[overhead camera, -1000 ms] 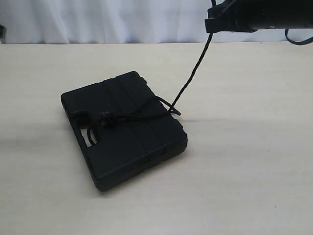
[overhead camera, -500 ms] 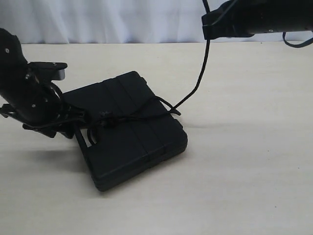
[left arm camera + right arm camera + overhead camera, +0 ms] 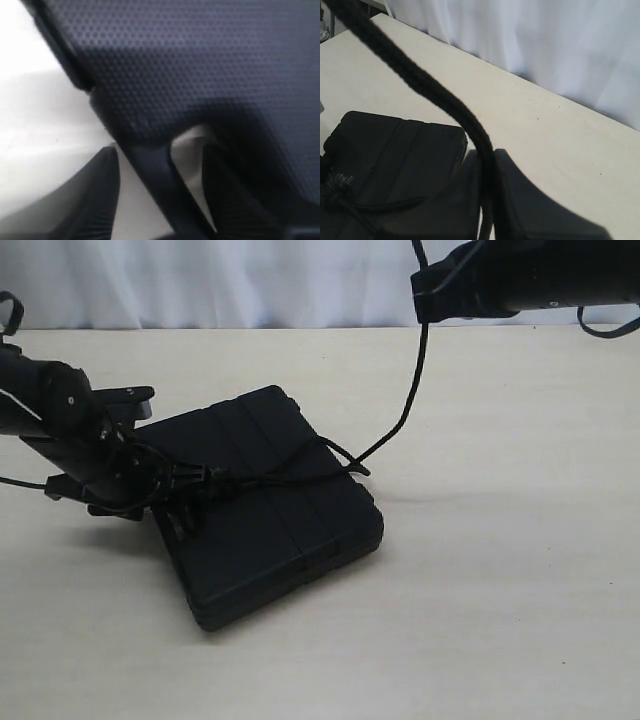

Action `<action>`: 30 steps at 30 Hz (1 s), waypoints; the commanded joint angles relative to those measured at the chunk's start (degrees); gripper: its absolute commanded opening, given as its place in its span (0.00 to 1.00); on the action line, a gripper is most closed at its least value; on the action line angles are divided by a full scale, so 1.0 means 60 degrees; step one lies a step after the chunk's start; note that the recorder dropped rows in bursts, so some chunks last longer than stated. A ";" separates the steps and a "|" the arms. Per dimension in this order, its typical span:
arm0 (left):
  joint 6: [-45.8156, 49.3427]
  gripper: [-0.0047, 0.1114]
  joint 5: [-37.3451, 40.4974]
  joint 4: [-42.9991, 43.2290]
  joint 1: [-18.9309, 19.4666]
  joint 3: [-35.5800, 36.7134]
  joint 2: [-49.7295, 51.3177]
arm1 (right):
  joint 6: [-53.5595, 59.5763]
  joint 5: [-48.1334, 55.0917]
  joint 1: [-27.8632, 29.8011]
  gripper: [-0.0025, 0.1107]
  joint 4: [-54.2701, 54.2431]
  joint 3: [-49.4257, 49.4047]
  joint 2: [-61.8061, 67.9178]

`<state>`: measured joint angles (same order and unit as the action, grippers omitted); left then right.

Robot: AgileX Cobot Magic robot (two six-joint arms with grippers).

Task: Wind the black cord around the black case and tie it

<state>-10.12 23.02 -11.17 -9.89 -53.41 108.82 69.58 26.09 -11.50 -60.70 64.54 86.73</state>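
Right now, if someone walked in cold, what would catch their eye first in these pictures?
The black case lying flat in the middle of the table, with the black cord crossing its lid and rising to the right gripper at the top right. At the case's left edge, the left gripper sits by the handle cut-out, near the cord's fuzzy knot.

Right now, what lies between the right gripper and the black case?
Only the cord, seen in the exterior view: it runs from the right gripper in a curve down to the case, over bare table.

Beige table (image 3: 500, 620), probably white curtain (image 3: 250, 280)
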 commanded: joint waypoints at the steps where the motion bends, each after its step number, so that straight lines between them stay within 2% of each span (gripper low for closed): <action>1: -0.0075 0.30 -0.0355 0.0270 0.0020 -0.0036 0.0110 | -0.0054 -0.0199 0.0042 0.06 0.0054 -0.0029 -0.0033; 4: -0.0129 0.08 -0.0481 0.0101 0.0242 -0.0117 -0.0310 | -0.0107 -0.0271 0.0161 0.06 0.0054 -0.0029 -0.0033; 5: -0.0112 0.04 -0.0460 0.0070 0.0306 -0.0117 -0.0501 | -0.0162 -0.0252 0.0268 0.06 0.0033 -0.0029 -0.0033; 11: -0.0111 0.04 0.0103 0.0866 0.1176 -0.0117 -0.1702 | -0.0603 -0.0045 0.1990 0.06 0.0018 -0.0109 -0.0033; 14: -0.0032 0.04 0.0523 0.0866 0.1793 -0.0117 -0.1834 | -0.0746 -0.0462 0.2896 0.06 0.0018 -0.0504 -0.0033; 18: 0.0419 0.04 0.0719 0.0849 0.2240 -0.0093 -0.1834 | -0.0461 -0.0872 0.3935 0.06 0.0116 -0.1050 -0.0033; 24: 0.0993 0.04 0.0548 0.0995 0.2354 -0.0093 -0.1834 | -0.0500 -0.0452 0.5259 0.06 0.0243 -0.1149 -0.0033; 30: 0.0993 0.04 0.0010 0.0929 0.2354 -0.0093 -0.1834 | -0.0470 -0.0295 0.5496 0.06 0.0271 -0.1172 0.0269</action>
<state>-5.22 25.37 -9.50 3.16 -53.62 98.71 65.72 33.37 19.23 -60.07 57.03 87.73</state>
